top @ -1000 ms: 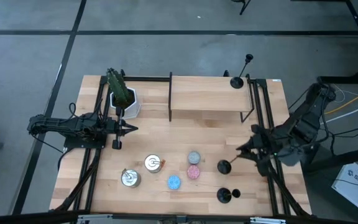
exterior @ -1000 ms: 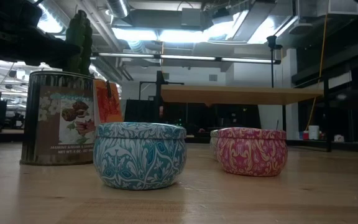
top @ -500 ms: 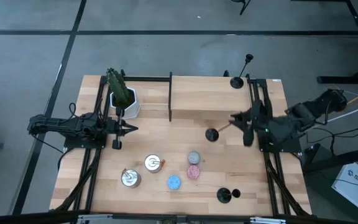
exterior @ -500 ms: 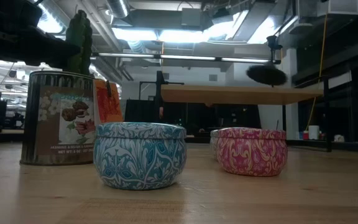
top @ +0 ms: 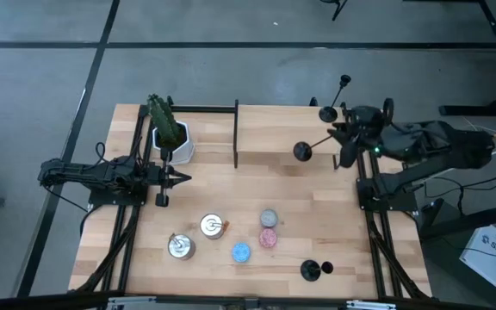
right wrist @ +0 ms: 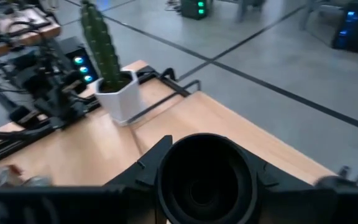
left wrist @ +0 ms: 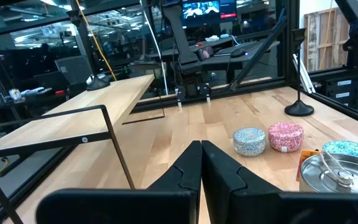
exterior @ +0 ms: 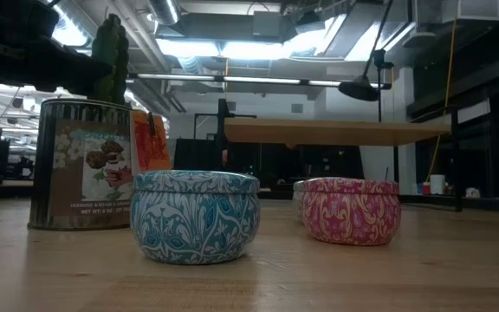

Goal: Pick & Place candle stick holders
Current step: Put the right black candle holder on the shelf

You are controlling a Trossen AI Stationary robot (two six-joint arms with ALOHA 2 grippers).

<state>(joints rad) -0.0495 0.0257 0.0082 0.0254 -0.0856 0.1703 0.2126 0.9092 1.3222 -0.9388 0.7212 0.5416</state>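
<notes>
- Two arms flank the worktop (top: pixel 136 258); the left claw (top: pixel 182 179) rests low beside the white pot holding a cactus (top: pixel 167 131), its fingers pressed together on nothing.
- In front of it, toward the near edge, stand two silver tins (top: pixel 180 246), then a blue candle (top: pixel 241 251), a pink candle (top: pixel 268 238) and a grey candle (top: pixel 269 218).
- A raised wooden shelf (top: pixel 274 129) spans the far middle of the worktop.
- The right claw (top: pixel 338 142) grips one black candle stick holder (top: pixel 303 151) by its cup, held in the air above the shelf's right part, base pointing left.
- A second holder (top: pixel 327 113) stands upright on the shelf's far right corner.
- A third holder (top: pixel 313 270) stands on the worktop near the front right edge.
</notes>
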